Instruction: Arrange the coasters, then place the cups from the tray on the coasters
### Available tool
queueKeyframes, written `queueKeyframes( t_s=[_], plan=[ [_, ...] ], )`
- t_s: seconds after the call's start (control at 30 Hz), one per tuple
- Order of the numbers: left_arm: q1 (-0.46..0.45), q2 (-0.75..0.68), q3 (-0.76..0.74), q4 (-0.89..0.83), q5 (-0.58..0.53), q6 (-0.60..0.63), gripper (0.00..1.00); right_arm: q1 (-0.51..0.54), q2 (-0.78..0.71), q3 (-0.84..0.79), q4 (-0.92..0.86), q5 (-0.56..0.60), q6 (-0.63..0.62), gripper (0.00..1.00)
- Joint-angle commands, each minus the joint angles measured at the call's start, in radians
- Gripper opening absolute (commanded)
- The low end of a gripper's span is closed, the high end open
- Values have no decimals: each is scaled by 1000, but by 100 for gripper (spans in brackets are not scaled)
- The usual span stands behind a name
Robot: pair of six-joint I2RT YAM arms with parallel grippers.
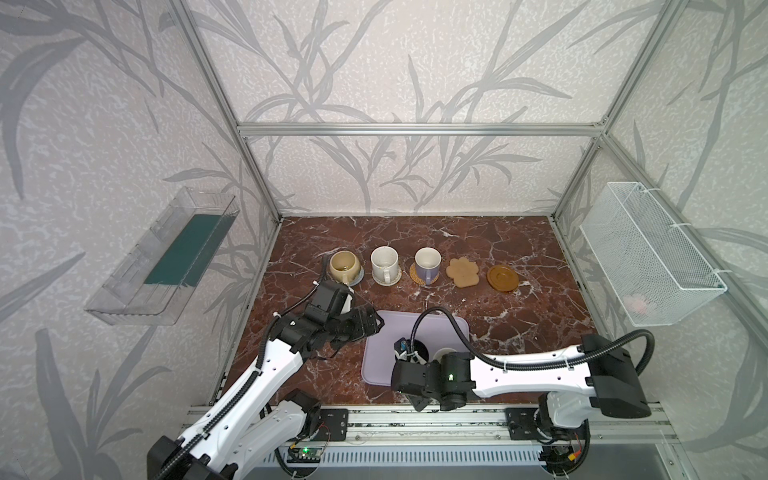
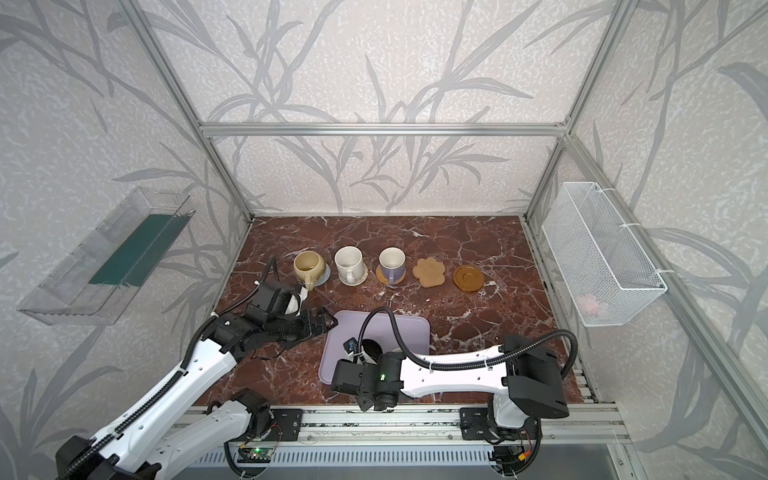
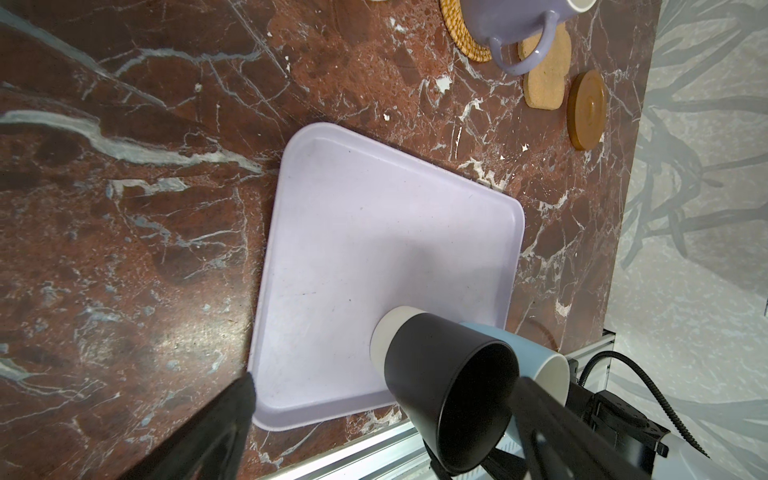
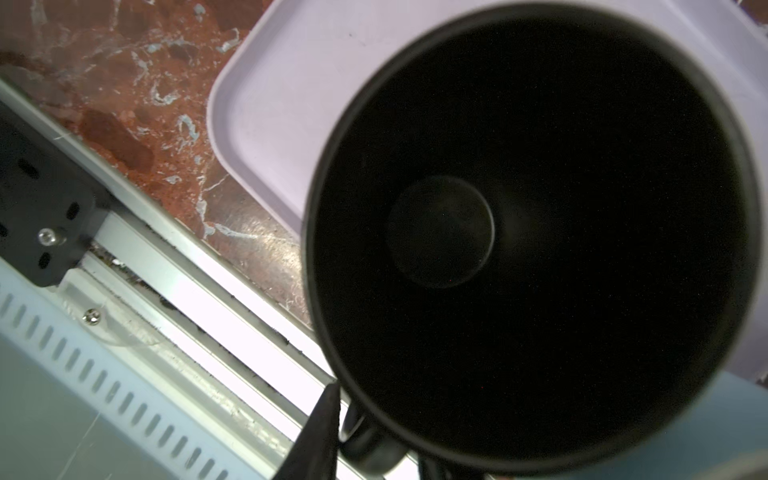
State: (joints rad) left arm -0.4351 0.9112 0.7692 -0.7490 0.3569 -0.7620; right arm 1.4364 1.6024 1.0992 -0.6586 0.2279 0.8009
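Our right gripper (image 4: pixel 365 424) is opening its jaws around the black cup's handle, at the near edge of the tray (image 3: pixel 353 228). The light blue cup (image 3: pixel 536 357) crowds right against it. We've got the left gripper (image 1: pixel 374 324) hanging by the tray's far left corner, jaws wide apart. The paw coaster (image 1: pixel 461 272) and brown saucer coaster (image 1: pixel 503 277) lie uncovered further back on the bench (image 1: pixel 498 324).
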Motion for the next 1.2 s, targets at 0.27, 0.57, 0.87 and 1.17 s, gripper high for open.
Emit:
queueKeyframes(
  t_s=[0.27,0.57,0.87,1.17],
  plan=[
    [54,-39,-6,-100,-107,5,99,-71,127,110,9,69,-8,34],
    [144,-99,-79,-45,56,-18,98,-103,187,139,31,85,-40,37],
    [172,-140,-126,-22,138,-96,99,-130,226,145,80,91,-71,35],
    [182,-175,-145,-35,110,-106,99,-139,242,168,88,109,-115,32]
  ],
)
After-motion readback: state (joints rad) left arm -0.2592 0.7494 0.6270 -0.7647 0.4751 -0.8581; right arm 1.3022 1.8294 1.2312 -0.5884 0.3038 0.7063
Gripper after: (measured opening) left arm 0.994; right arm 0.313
